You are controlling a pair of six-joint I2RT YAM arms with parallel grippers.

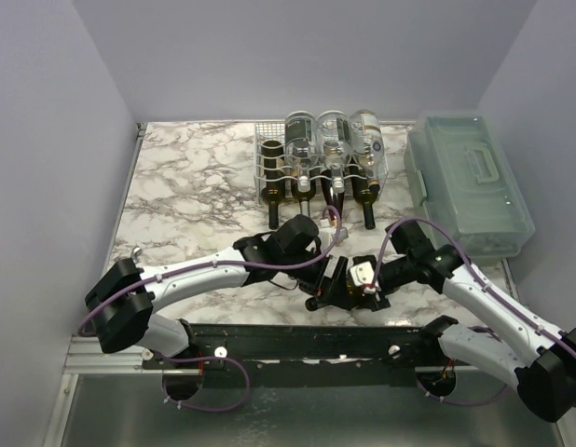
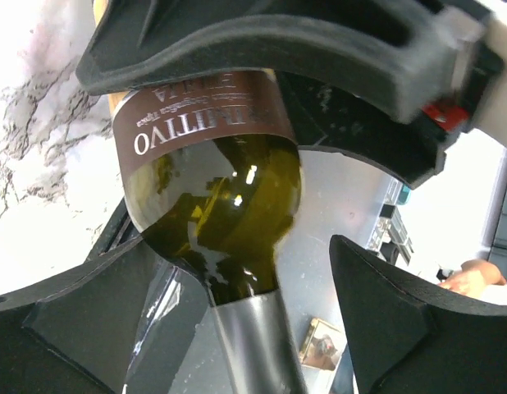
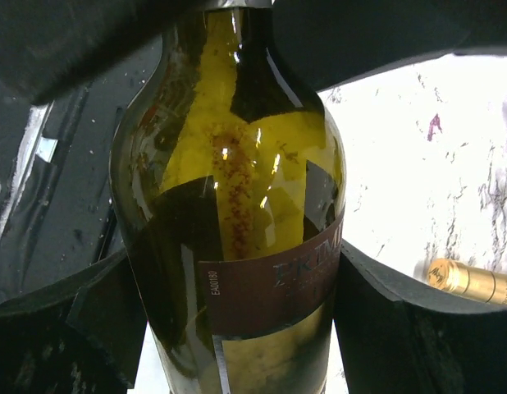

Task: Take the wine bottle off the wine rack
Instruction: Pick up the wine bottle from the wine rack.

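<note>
Bench (image 1: 185, 186), left half: open marble, room to pass.
Back centre: loaded wine rack (image 1: 316, 172) blocks.
Back right: plastic box (image 1: 470, 182) blocks.
Front centre: wine bottle (image 3: 229, 164) in the way.

I see a white, grey-veined marble worktop (image 1: 185, 186) boxed in by plain pale walls (image 1: 46, 140) on three sides. Light is soft and even; a metal rail (image 1: 88, 357) runs along its near edge.

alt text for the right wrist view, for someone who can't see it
A dark green wine bottle with a maroon label fills the frame, held between the black fingers of the right claw. Behind it is the white marbled table, where a gold-foiled bottle neck shows at the right edge.
</note>
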